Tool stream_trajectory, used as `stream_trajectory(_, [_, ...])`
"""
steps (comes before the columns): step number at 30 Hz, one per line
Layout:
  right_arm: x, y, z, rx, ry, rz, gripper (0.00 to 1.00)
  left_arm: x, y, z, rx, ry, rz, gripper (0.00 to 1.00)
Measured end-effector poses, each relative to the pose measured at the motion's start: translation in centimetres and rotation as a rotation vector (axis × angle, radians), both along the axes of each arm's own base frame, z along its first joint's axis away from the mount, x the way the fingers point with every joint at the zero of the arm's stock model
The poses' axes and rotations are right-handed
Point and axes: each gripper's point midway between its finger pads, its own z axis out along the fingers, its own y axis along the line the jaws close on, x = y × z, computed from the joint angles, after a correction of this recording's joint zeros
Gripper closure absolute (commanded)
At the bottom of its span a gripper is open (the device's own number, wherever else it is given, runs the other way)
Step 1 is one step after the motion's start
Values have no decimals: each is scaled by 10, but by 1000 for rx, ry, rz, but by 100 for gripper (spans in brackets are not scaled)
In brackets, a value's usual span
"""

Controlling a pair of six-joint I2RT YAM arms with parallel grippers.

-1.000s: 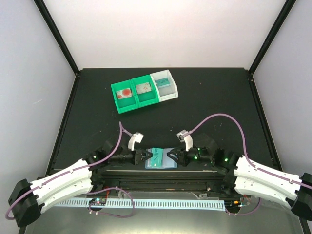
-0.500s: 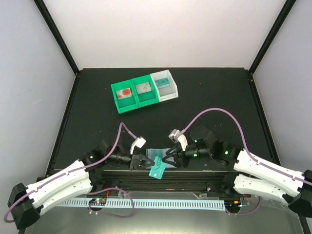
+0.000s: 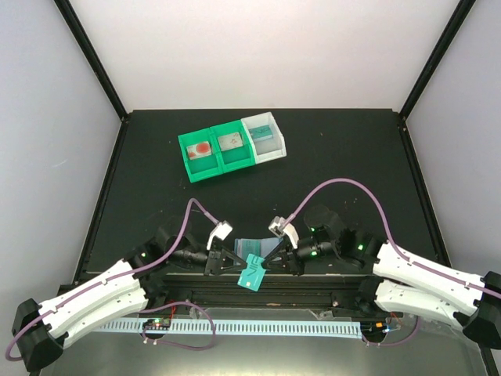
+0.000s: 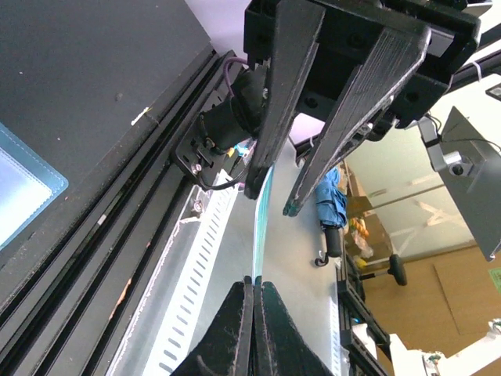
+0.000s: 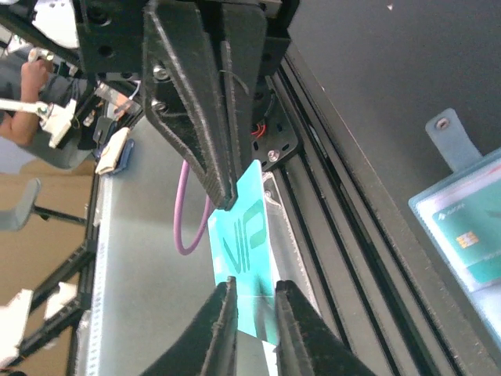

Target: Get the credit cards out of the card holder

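My left gripper is shut on the teal-green credit card and holds it over the near rail. In the left wrist view the card is edge-on, pinched at my fingertips. In the right wrist view its "VIP" face shows. My right gripper is open. Its fingers stand apart at the card's other end, without pinching it. The light-blue card holder lies flat on the table behind both grippers. In the right wrist view the holder has a second card in its pocket.
Two green bins and a white bin stand at the back of the table, each with something flat inside. A black rail and a perforated metal strip run along the near edge.
The teal card has come out of the holder, drawn toward the near edge in my left gripper. The right gripper has lifted off the holder and swung in beside the card.
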Motion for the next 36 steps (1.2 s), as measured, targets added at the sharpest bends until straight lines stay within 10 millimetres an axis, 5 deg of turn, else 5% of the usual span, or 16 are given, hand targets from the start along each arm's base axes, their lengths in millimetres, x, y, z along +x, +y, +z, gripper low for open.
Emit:
stream_trajectory(4, [-2, -2, 4, 23, 2, -3, 99, -2, 0, -2, -3, 1, -10, 98])
stream_trajectory(14, [-4, -1, 5, 53, 19, 0, 99, -4, 2, 1, -20, -17, -15, 97])
stream_trajectory(19, [-3, 1, 7, 68, 19, -4, 99, 0, 5, 0, -12, -29, 22, 50])
stream_trajectory(27, [15, 1, 8, 44, -20, -94, 99, 24, 17, 2, 65, -77, 201, 5])
stream_trajectory(33, [63, -3, 28, 21, -113, -290, 99, 49, 38, 16, 92, -153, 402, 1])
stream_trajectory(34, [84, -7, 40, 17, -163, -383, 99, 60, 49, 11, 131, -163, 492, 5])
stream_trajectory(36, [90, -10, 42, 9, -178, -416, 99, 66, 54, 7, 156, -160, 540, 9])
